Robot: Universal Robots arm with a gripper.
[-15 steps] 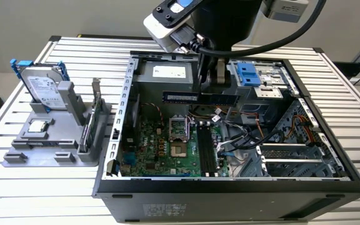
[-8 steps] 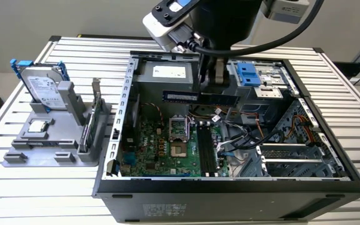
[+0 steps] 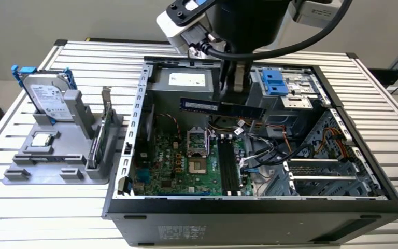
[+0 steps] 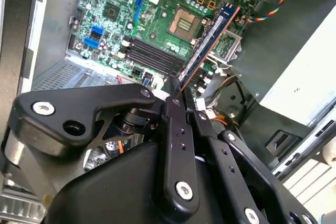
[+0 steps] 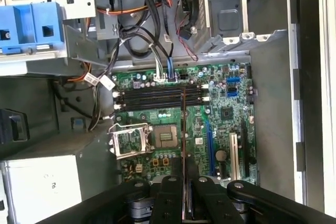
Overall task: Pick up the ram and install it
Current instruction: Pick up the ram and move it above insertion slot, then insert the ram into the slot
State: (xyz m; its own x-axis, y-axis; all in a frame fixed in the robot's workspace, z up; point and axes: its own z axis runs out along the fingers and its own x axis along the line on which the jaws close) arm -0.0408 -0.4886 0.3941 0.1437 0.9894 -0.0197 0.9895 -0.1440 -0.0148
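Exterior view: gripper (image 3: pixel 231 92) clamped on the ram (image 3: pixel 216 107), above the memory slots (image 3: pixel 228 166), long axis crosswise to them.
Second wrist view: ram (image 4: pixel 210 40) juts from gripper (image 4: pixel 176 85) over the memory slots (image 4: pixel 152 53).
First wrist view: ram (image 5: pixel 183 129) edge-on; we judge it unseated.

Black hand (image 4: pixel 177 92) with silver screws (image 4: pixel 183 190), black cable (image 3: pixel 302 44).

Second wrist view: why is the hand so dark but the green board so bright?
In the second wrist view the black hand, shut on the ram, reflects little light, while the motherboard is evenly lit; in the first wrist view the hand looks just as dark.
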